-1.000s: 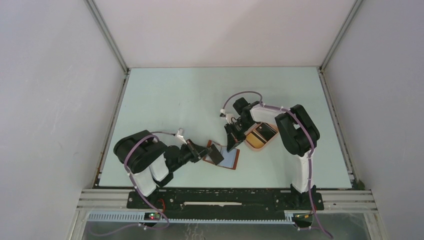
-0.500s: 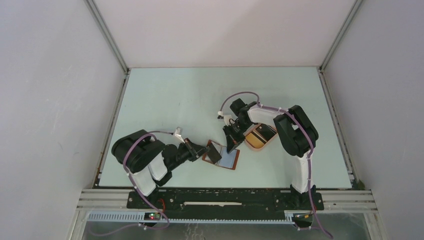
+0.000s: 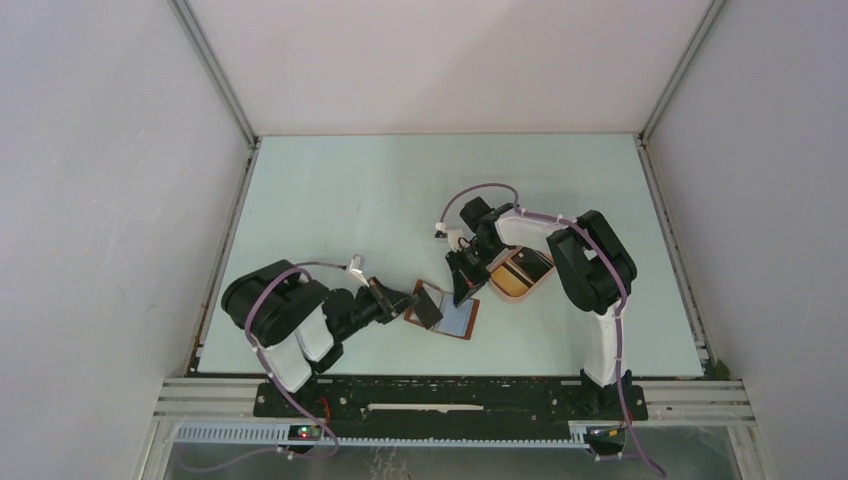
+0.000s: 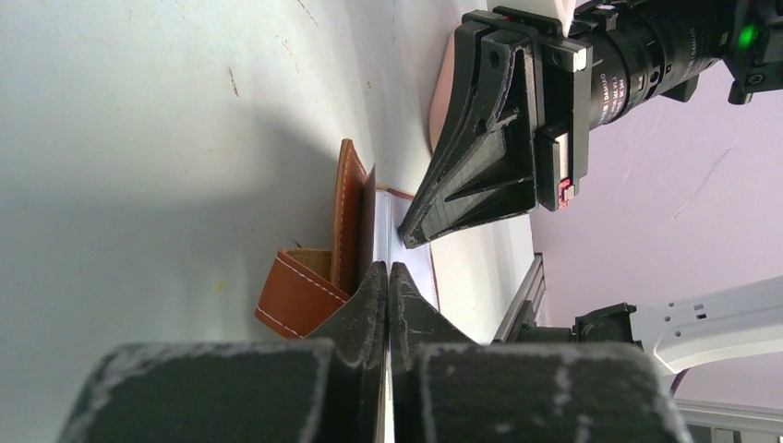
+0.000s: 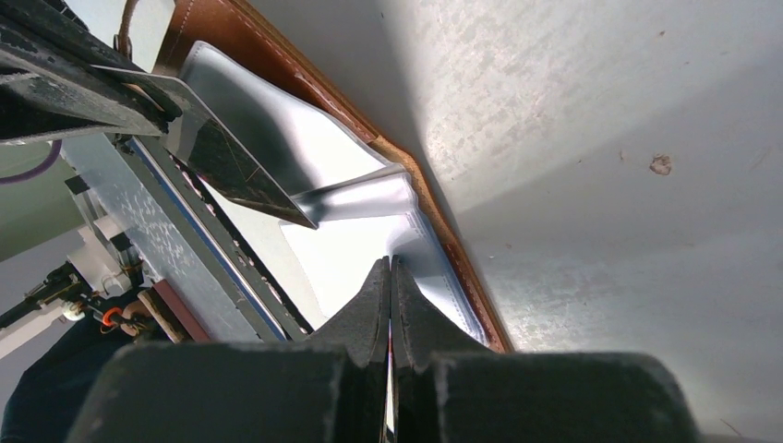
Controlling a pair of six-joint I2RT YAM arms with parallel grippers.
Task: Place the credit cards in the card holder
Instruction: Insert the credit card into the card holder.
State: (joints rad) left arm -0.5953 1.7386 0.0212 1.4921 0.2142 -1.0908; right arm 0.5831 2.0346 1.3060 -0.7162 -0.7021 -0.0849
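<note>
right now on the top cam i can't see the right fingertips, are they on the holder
observer: yes, right gripper is shut, tip pressing the clear sleeve inside the card holder
operator: and the left
observer: left gripper is shut on a dark card angled over that sleeve
operator: snap tab in the way
observer: no, the snap tab curls loose beside the left gripper, not between its jaws

Both the left arm (image 3: 290, 320) and the right arm (image 3: 595, 270) have bulky black joint housings and white link shells. A lilac cable (image 3: 480, 188) loops along each arm. The fingers (image 4: 362, 309) are matte black wedges, scuffed grey at the edges. A black wrist joint carries white lettering and a green light.
</note>
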